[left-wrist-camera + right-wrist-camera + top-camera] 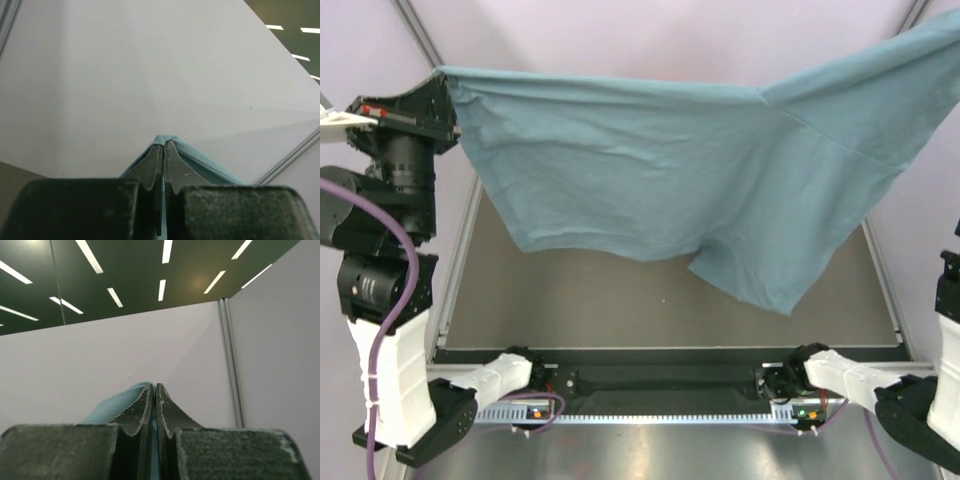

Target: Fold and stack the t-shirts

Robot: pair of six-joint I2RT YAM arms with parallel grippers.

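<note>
Holding at left: left claw is clamped fully shut on the upper-left corner of the large dusty grey-blue cloth t-shirt. In the wrist view, cloth wraps over the fingertips. The claw is close to the slanted grey metal frame post, so there is little room on that side.

The shirt hangs in the air, spread wide between both arms. Its long axis runs left-right. The top edge is taut, dips slightly mid-span and rises toward the right. A diagonal seam crosses the right-hand part. The bottom edge is slack, with its lowest tip right of centre. I can't tell whether that tip touches anything below.

The dark grey-olive flat tabletop lies under the shirt. It has a metal rim on the left, right and near sides, and pale lilac wall panels stand behind.

At right, the shirt runs off the top-right of the overhead view. Right claw shows only in its wrist view, fully shut with grey-blue cloth pinched between the fingers. It is raised near a wall corner.
</note>
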